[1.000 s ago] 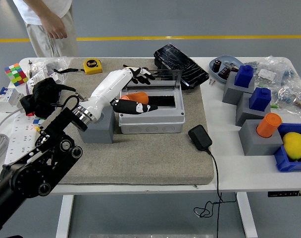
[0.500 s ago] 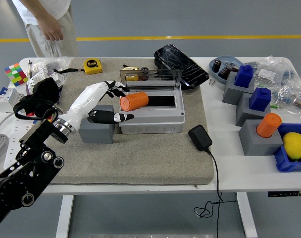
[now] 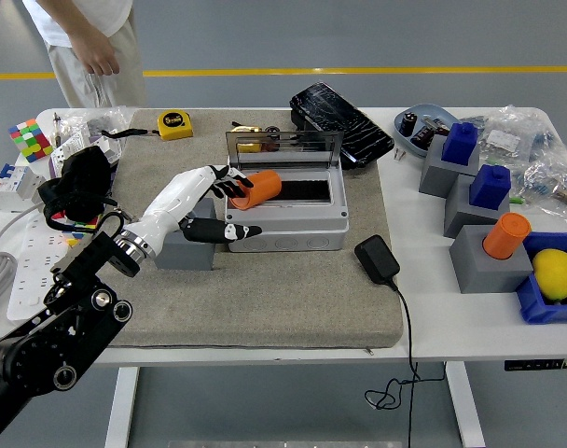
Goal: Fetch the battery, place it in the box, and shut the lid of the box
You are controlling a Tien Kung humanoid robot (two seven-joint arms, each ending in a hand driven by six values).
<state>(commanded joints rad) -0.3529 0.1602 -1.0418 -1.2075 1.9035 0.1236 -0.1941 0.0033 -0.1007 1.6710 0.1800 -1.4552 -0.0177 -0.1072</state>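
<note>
Orange cylindrical battery [image 3: 256,189]: lying on its side, tilted, in the left end of the box's open tray, one end resting up over the left rim. Grey rectangular plastic box [image 3: 285,222]: sits on grey felt mat on the bench. Its clear hinged lid [image 3: 283,147] stands upright along the rear edge, open.

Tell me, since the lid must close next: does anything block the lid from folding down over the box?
Yes. The orange battery lies at the box's left end, with the left hand beside it; the hand sits in front of the upright lid.
</note>
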